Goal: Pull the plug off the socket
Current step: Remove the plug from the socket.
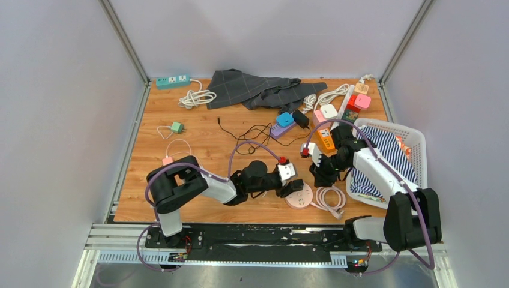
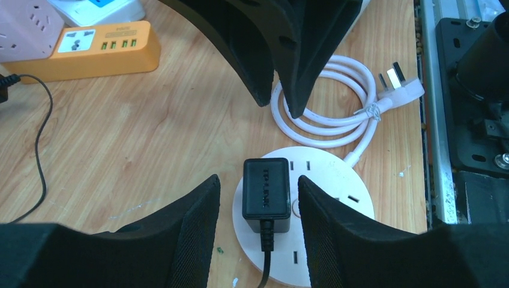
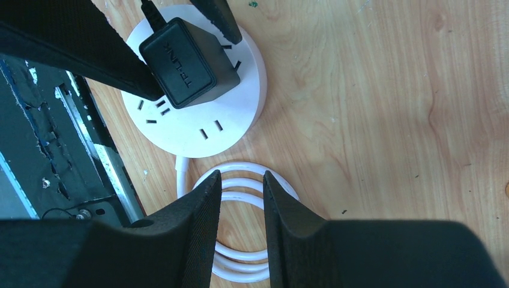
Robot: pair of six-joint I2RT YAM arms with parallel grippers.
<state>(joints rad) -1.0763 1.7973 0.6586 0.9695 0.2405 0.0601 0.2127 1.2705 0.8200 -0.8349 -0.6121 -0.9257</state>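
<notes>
The black plug (image 2: pixel 266 195) is seated in the round white socket (image 2: pixel 336 180), which lies flat near the bench's (image 2: pixel 132 150) near edge, right of the middle. The left jaws are spread and straddle the plug. There is a sliver of daylight on each side, so nothing is pinched yet.

The main risk, as I judge it, is that the socket comes up with the plug. It looks light and sits loose on the wood, and nothing presses it down. The right jaws, slightly parted and empty, hang over the coiled white cable (image 2: pixel 327 135) just beside the disc, not on the disc itself.

The plug also sits nearer one finger than the other. That pad would probably touch first and shove the socket sideways before the grip sets. The plug's smooth sides could let a shallow pinch slip.

Its thin black cord (image 2: pixel 266 264) runs back between the fingers and might snag on the pull.
</notes>
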